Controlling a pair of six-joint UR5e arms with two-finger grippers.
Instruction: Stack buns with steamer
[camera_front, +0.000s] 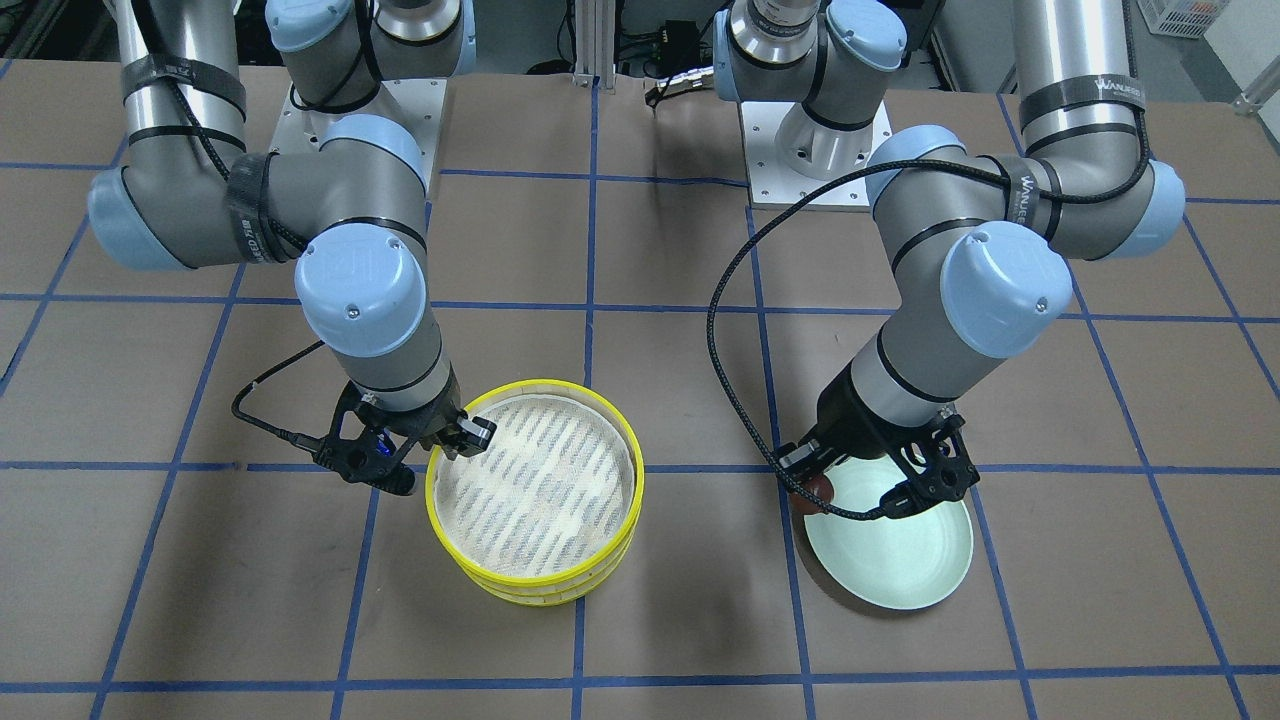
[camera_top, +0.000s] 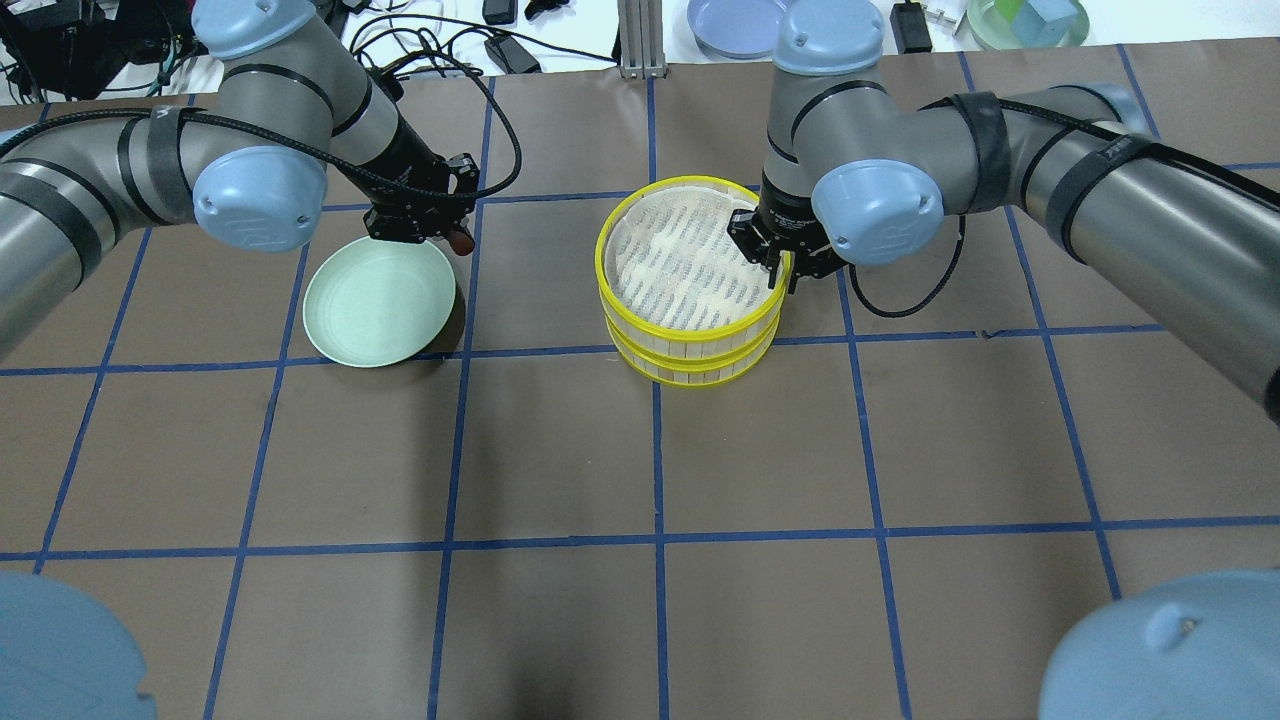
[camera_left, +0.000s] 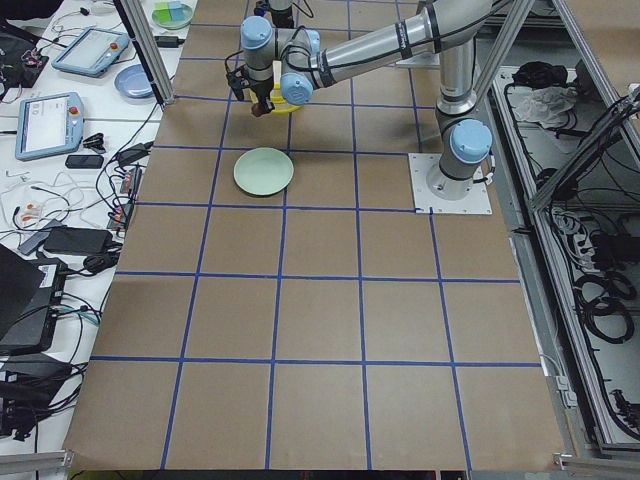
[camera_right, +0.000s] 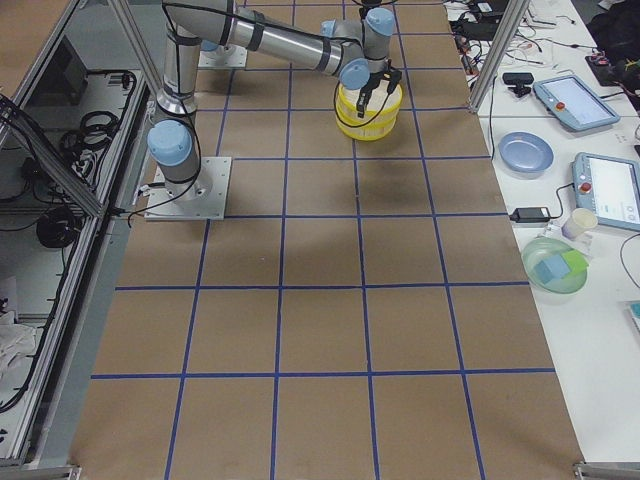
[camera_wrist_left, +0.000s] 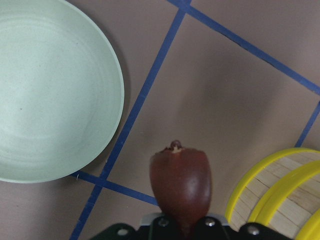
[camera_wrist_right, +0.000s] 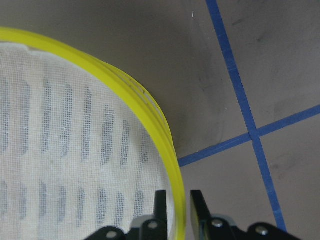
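Note:
The steamer is two yellow-rimmed tiers stacked one on the other; the upper tier (camera_top: 690, 328) shows an empty white slatted bottom and sits on the lower tier (camera_top: 700, 368). My right gripper (camera_top: 770, 262) is opening around the upper tier's rim (camera_wrist_right: 150, 107), one finger inside and one outside. My left gripper (camera_top: 452, 232) is shut on the dark reddish-brown bun (camera_wrist_left: 181, 182) and holds it above the table between the mint-green plate (camera_top: 375, 300) and the steamer (camera_wrist_left: 270, 195). The cream-white bun is hidden.
The green plate (camera_front: 890, 565) is empty and lies under my left wrist. Blue tape lines cross the brown table. A purple plate (camera_top: 735, 20), a green bowl (camera_top: 1025, 20) and cables lie on the white bench beyond the far edge.

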